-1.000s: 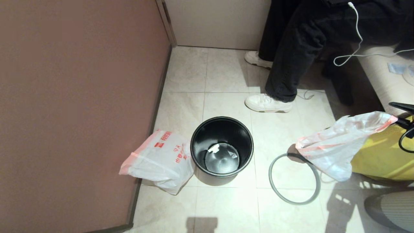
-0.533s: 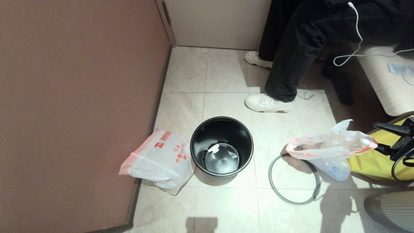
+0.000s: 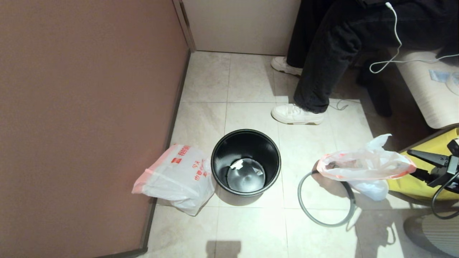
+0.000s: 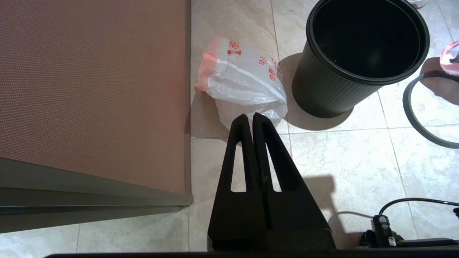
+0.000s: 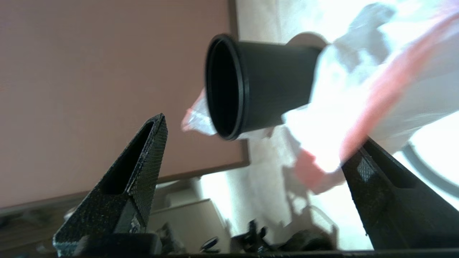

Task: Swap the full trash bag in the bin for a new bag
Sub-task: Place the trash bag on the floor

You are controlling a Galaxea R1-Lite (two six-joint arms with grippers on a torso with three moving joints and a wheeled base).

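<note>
Now the full trash bag (image 3: 365, 166) lies crosswise, mouth facing up.

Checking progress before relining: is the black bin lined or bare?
Bare. The bin shows its glossy floor with only a white scrap; its grey hoop lies on the floor.

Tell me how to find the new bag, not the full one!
Find the brown wall on the left, then the black bin on the tiles beside it. The new bag lies squeezed between wall and bin. It is smooth, with a red square logo, while the full bag on the bin's other side, by the grey hoop, is lumpy.
</note>
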